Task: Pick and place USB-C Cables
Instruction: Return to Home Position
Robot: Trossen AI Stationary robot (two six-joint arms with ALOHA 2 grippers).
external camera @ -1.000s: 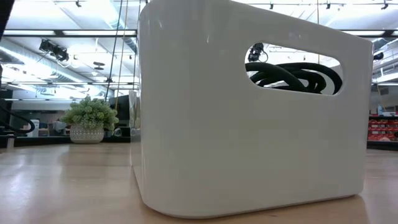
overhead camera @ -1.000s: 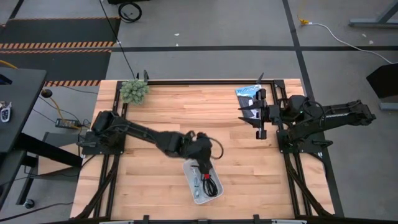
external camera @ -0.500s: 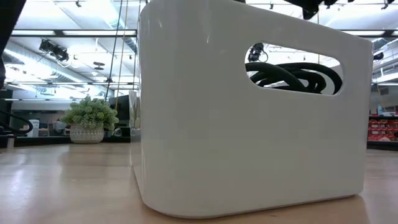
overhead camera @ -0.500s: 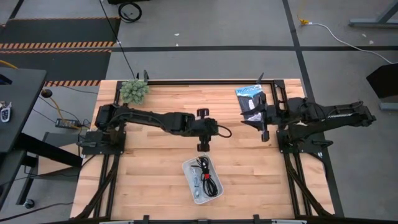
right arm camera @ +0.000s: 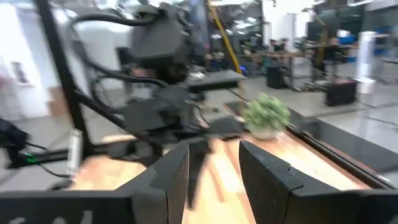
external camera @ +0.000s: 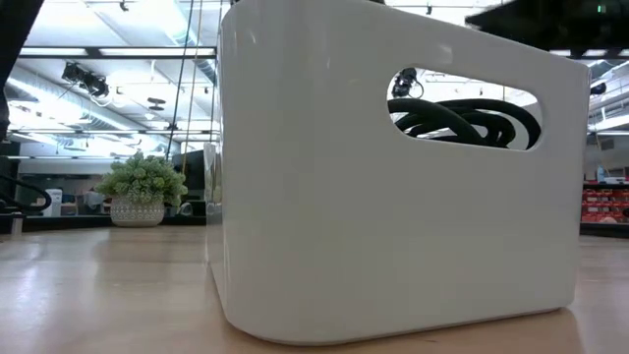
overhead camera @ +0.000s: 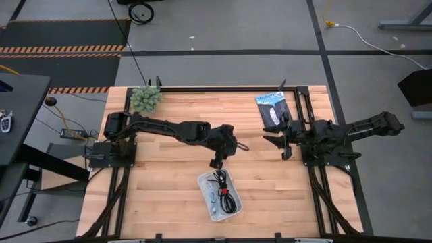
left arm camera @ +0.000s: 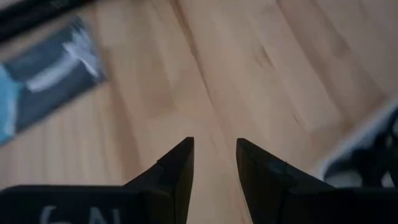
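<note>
The left gripper has lifted clear of the white bin, fingers apart and empty. The USB-C Cables lie inside it. Further right, the right gripper, also parted and empty, has folded back. The job looks finished, with the 2 arms heading home.

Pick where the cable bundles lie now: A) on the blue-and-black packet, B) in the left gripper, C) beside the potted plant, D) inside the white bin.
D: the high view shows the cable bundles lying inside the white bin, and the left gripper is open with only bare wood between its fingers.
</note>
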